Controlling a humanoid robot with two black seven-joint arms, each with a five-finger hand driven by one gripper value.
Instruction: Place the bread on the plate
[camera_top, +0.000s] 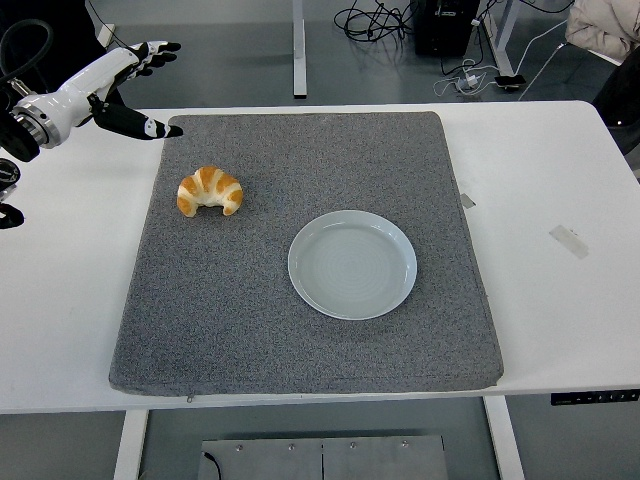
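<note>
A golden croissant (211, 190) lies on the left part of a grey mat (310, 330). To its lower right sits an empty pale plate (352, 264), near the mat's middle. My left hand (140, 85), white with black fingertips, reaches in from the upper left and hovers over the mat's far left corner, above and left of the croissant. Its fingers are spread and hold nothing. The right arm does not show.
The mat lies on a white table (560, 180). A strip of tape (569, 241) lies on the table at the right, and a smaller scrap (467, 201) at the mat's right edge. Cables and table legs show on the floor beyond.
</note>
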